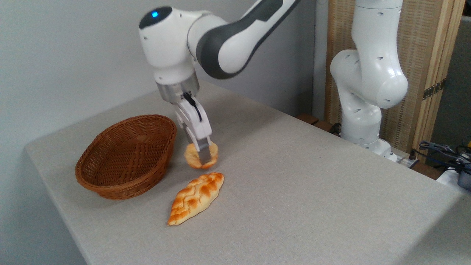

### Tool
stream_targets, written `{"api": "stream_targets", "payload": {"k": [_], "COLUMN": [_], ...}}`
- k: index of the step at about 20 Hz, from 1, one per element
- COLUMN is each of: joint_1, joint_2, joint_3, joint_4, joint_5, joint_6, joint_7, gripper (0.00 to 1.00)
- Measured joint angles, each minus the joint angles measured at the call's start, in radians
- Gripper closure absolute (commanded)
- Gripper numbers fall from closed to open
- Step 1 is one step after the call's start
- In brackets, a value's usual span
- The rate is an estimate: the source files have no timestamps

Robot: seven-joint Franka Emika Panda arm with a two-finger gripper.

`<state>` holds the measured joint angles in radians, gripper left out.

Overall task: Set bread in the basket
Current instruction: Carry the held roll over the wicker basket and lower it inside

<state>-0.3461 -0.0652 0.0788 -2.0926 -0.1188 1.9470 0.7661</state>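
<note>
Beside the basket (pixel 127 156) rim, fingers (pixel 204 154) clamp the bread (pixel 191 156) above bare table (pixel 312 191)

One fixed camera looks down at an angle across a corner of the grey surface (pixel 294 191) — fairly near, facing the wall and the arm's base (pixel 368 110).

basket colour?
Brown woven wicker basket, clearest in the fixed camera view.

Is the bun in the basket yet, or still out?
Out. The bun sits between the gripper fingers, right of the basket, whose visible interior holds nothing.
</note>
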Motion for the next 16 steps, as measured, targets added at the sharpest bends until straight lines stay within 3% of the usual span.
{"api": "stream_targets", "payload": {"k": [5,9,13,16], "joint_1": [-0.002,-0.003,-0.011,-0.014], "joint_2": [0.007,0.083,0.195,0.255], "joint_3": [0.000,-0.020,-0.077,-0.092], "joint_4": [0.138,0.254,0.305,0.312], "joint_5": [-0.032,-0.061,-0.062,-0.062], "joint_6": [-0.010,0.002,0.173,0.282], "joint_7": [-0.054,-0.133,-0.317,-0.468], "gripper": [0.42,0.33,0.00,0.00]}}
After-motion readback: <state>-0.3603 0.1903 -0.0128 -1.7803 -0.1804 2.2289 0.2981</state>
